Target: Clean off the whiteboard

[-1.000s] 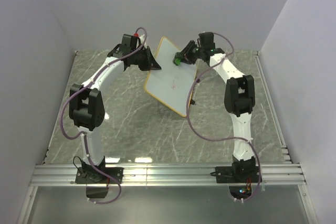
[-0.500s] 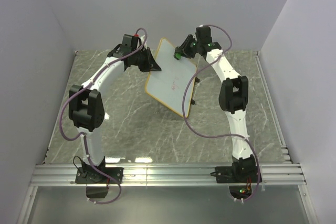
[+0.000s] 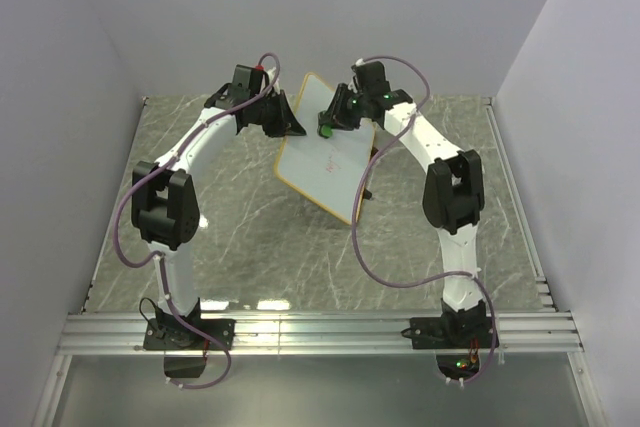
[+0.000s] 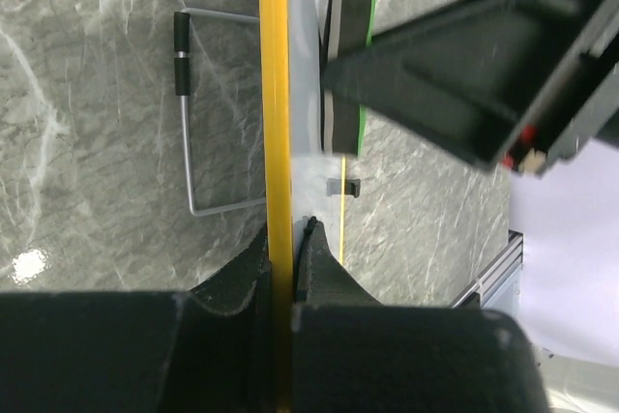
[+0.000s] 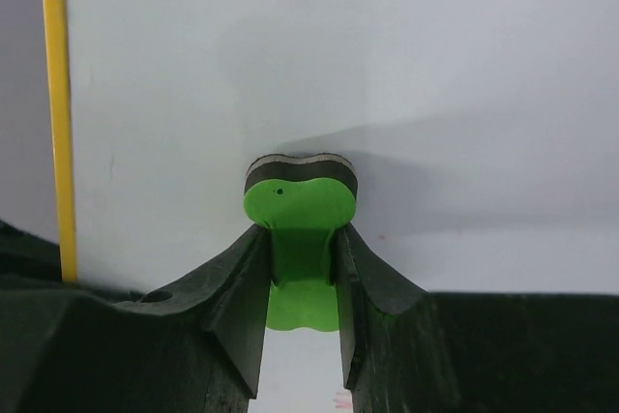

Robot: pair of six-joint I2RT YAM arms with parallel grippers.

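Note:
The whiteboard (image 3: 325, 159), white with an orange-tan frame, stands tilted at the back middle of the table, with faint red scribbles near its centre. My left gripper (image 3: 290, 125) is shut on its left frame edge (image 4: 276, 142), one finger on each side. My right gripper (image 3: 330, 125) is shut on the green eraser (image 5: 300, 229), whose dark felt face presses flat on the white surface (image 5: 387, 74). In the left wrist view the eraser (image 4: 346, 74) shows edge-on against the board, with my right gripper (image 4: 464, 74) behind it. A trace of red marking shows low in the right wrist view.
The board's wire stand (image 4: 189, 123) with black grips sticks out behind it over the grey marbled table (image 3: 250, 237). Walls close the back and sides. An aluminium rail (image 3: 320, 332) runs along the near edge by the arm bases.
My right gripper has moved the eraser left and down across the board's upper part, from near the top right edge toward the upper left. The left gripper and board have held still.

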